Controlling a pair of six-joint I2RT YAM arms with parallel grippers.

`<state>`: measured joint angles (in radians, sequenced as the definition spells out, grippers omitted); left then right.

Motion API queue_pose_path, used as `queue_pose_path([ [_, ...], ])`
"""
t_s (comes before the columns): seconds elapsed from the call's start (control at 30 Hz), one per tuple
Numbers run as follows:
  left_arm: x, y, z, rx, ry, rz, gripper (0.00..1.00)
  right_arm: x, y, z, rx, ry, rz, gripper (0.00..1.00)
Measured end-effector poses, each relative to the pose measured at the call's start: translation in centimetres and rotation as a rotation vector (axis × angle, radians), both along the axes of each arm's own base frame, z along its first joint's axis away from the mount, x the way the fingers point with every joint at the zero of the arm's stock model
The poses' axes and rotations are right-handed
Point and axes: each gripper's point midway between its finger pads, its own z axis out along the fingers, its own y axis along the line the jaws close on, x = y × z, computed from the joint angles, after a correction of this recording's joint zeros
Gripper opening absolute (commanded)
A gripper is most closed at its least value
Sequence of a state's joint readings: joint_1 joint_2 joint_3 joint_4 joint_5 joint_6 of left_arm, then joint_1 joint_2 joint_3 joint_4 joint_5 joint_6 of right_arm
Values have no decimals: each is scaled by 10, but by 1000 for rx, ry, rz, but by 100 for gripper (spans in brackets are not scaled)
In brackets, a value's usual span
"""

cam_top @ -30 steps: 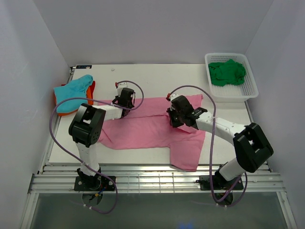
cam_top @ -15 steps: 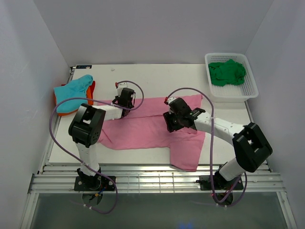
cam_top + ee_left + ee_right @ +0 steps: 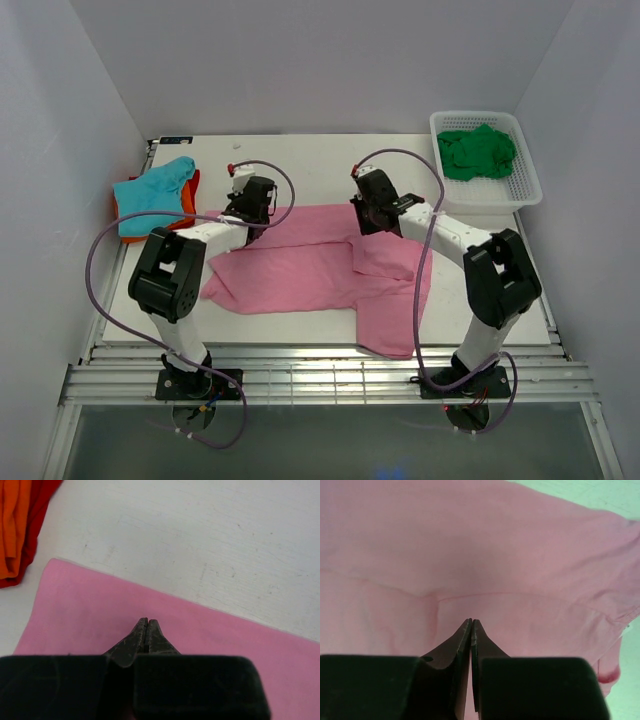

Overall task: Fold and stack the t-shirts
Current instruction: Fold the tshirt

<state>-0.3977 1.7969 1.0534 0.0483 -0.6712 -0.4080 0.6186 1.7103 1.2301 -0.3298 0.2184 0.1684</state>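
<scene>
The large pink t-shirt (image 3: 290,265) lies spread on the white table, with a folded flap (image 3: 385,255) on its right part and one end hanging over the near edge. My left gripper (image 3: 250,210) is shut, its tips (image 3: 146,620) above the pink cloth (image 3: 75,605) near the far left edge. My right gripper (image 3: 368,224) is shut, tips (image 3: 471,621) low over the pink cloth (image 3: 470,545), and holds nothing. A teal t-shirt (image 3: 155,188) lies on an orange one (image 3: 190,185) at the far left. A dark green t-shirt (image 3: 478,152) lies in the basket.
The white mesh basket (image 3: 530,190) stands at the far right corner. The orange shirt also shows at the top left of the left wrist view (image 3: 15,525). Grey walls close in the table on three sides. Purple cables loop above both arms.
My right gripper has moved from the shirt's middle to its far edge, and a folded flap now lies on the right part. My left gripper shifted slightly left and farther away.
</scene>
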Motion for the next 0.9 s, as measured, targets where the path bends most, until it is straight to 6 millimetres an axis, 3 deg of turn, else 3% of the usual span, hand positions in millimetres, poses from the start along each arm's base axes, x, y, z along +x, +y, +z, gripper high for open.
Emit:
queue_pose_path([
  [0.2,-4,29,-7,20,42,63,0,48,-41,-27,-14,49,-110,8],
  [0.4,-1,73,-9,4,51,160,0,102,-74,-18,26,14,-188,8],
  [0.53,-3,90,-12,4,63,196,0,122,-90,-20,43,11,-218,8],
  [0.8,-7,88,-27,4,110,186,0,128,-116,-69,34,115,-255,8],
  [0.9,-9,89,-30,3,124,190,0,130,-121,-71,42,121,-263,8],
])
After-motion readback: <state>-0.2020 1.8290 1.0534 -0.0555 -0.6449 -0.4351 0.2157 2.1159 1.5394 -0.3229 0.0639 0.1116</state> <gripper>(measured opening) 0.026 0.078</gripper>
